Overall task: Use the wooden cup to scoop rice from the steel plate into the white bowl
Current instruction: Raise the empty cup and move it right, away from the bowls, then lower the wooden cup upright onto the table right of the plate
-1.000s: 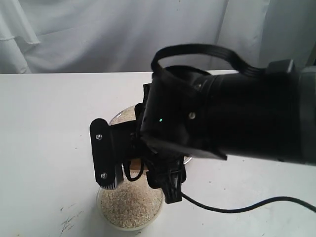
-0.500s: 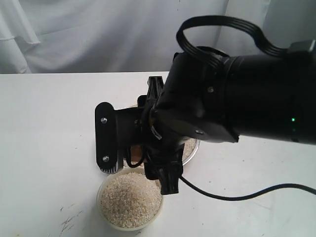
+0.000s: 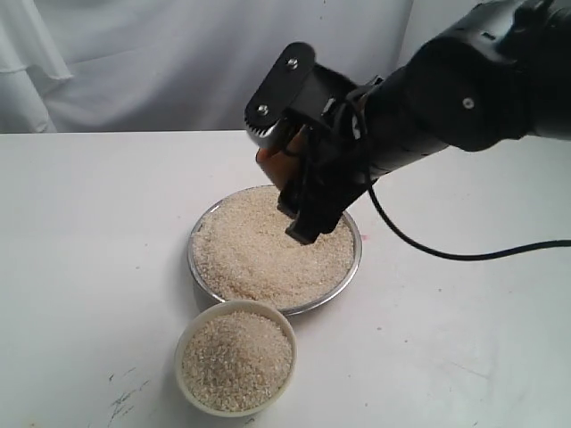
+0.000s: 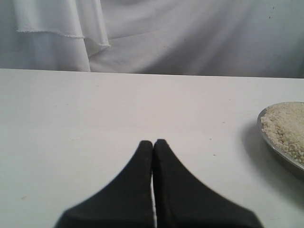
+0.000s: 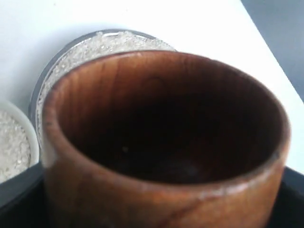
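Right gripper point(image 3: 293, 162) jaws gripped reddish-brown wooden cup point(image 3: 273, 160), seemingly empty, over shiny steel plate point(image 3: 358, 259) at twelve o'clock; left gripper point(image 4: 153, 148) jaws were closed.

On table point(image 3: 80, 223), plate point(image 3: 191, 259) of rice point(image 3: 268, 254) at centre, bowl point(image 3: 179, 357) of rice just nearer, cup point(image 3: 273, 161) above plate's far edge.

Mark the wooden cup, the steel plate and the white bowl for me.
wooden cup point(image 5: 142, 199), right wrist view, outer wall below the rim
steel plate point(image 3: 354, 270), exterior view, right rim
white bowl point(image 3: 179, 357), exterior view, left rim
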Controlling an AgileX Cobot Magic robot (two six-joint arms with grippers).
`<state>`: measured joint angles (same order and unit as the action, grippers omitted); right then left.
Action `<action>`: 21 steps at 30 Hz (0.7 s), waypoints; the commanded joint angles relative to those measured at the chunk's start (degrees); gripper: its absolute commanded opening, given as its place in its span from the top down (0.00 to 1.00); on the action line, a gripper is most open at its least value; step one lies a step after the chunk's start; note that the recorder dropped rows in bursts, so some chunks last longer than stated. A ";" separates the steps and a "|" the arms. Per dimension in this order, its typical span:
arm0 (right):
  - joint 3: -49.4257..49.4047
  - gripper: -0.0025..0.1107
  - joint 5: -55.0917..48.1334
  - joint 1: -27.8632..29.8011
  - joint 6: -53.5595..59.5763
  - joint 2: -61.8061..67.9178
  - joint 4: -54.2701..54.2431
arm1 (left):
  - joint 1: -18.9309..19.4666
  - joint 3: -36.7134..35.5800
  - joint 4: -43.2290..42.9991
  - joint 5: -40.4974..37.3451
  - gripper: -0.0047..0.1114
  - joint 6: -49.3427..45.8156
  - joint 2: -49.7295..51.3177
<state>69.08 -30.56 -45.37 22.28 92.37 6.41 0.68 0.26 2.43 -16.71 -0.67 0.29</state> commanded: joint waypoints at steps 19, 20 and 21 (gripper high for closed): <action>-32.76 0.98 57.50 14.72 -8.76 -7.33 -11.37 | -0.09 -0.26 0.04 0.36 0.96 0.18 -0.29; -33.57 0.98 59.39 14.87 -8.76 -7.33 -11.37 | -0.09 -0.26 0.04 0.36 0.96 0.18 -0.29; -34.13 0.98 60.69 15.15 -8.76 -7.33 -11.37 | -0.09 -0.26 0.04 0.36 0.96 0.18 -0.29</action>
<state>36.89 22.68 -31.24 14.43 85.68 -4.94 0.68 0.26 2.43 -16.71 -0.67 0.29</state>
